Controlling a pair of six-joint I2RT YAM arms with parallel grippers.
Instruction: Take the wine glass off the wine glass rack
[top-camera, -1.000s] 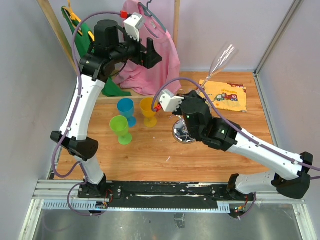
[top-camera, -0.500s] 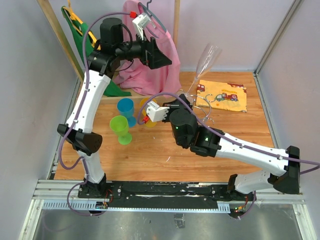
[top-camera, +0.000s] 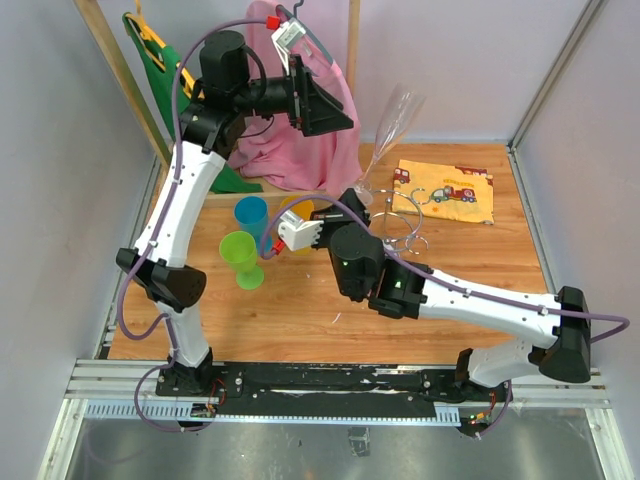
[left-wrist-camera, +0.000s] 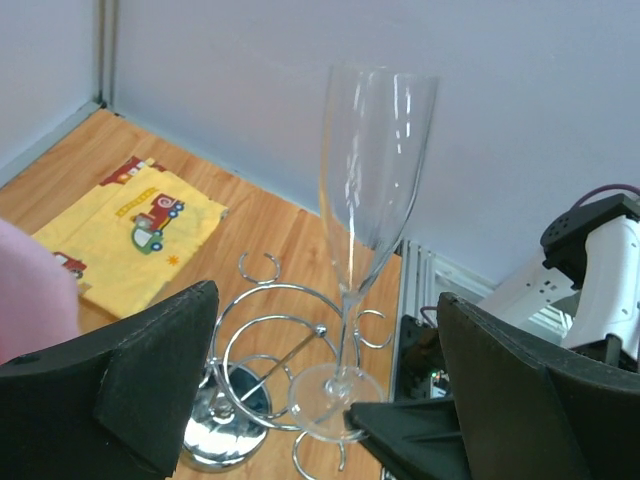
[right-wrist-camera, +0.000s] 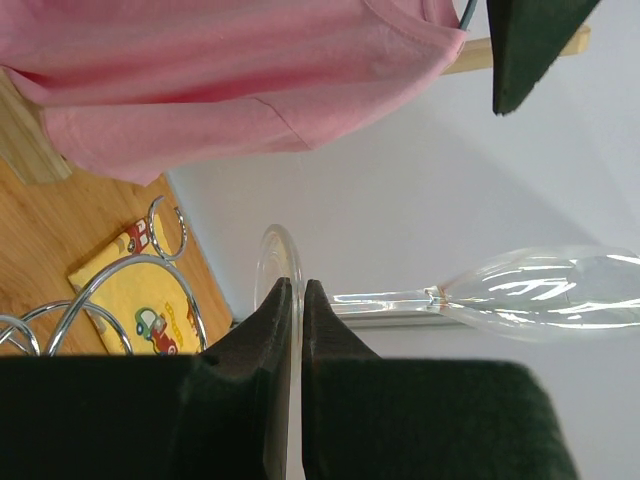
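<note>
Right pincer, pinching the tall clear wine glass by its foot, has carried it leftward, apparently free of the shiny silver wire rack; left pincer spread, idle.

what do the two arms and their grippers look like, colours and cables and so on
Both the left arm and right arm have white link shells with black joint housings, and a purple cable loops along each. The left gripper and right gripper have matte black wedge-shaped fingers. A white camera block with a red part sits at each wrist.
</note>
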